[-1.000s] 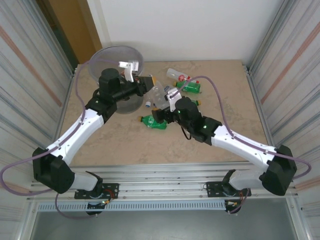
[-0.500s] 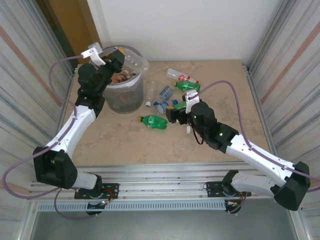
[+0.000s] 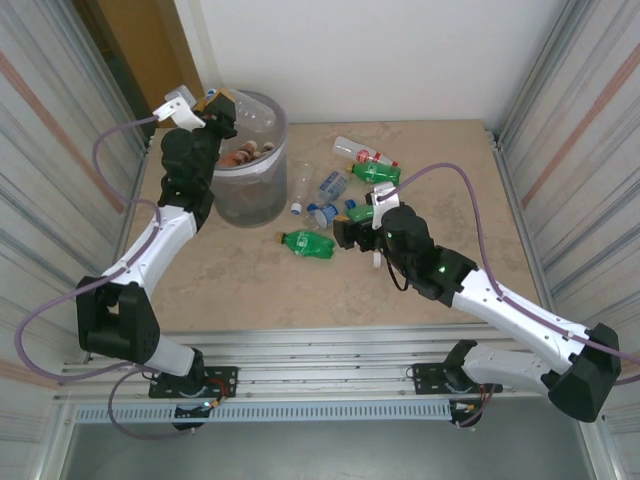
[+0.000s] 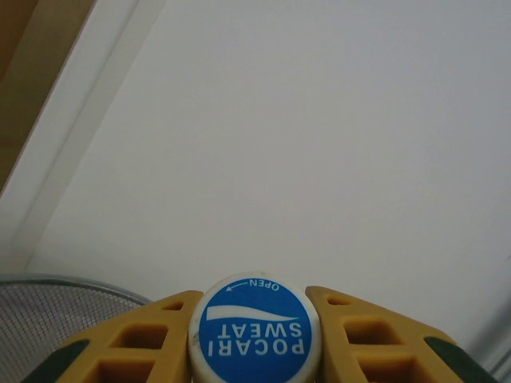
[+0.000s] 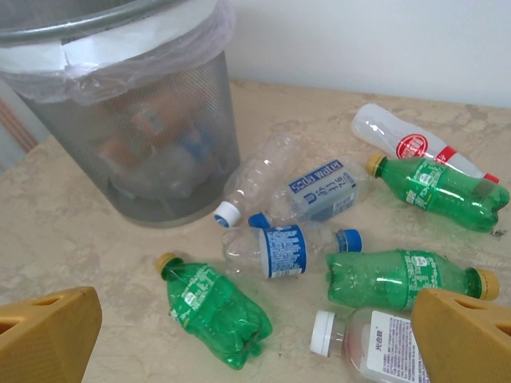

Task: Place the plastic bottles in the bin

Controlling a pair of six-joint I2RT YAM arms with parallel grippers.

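Left gripper (image 3: 220, 107) swung up over bin (image 3: 250, 195) — clamped on clear bottle (image 3: 256, 116), right gripper (image 3: 343, 232) wide open, empty.

The top camera looked down from high behind the near edge over the whole surface (image 3: 250, 290). The right wrist camera sat low, close to the bin (image 5: 136, 144) (shared with the top view); the left faced the wall (image 4: 319, 120).

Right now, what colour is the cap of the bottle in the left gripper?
The cap is blue with white lettering; the left wrist view shows it best.
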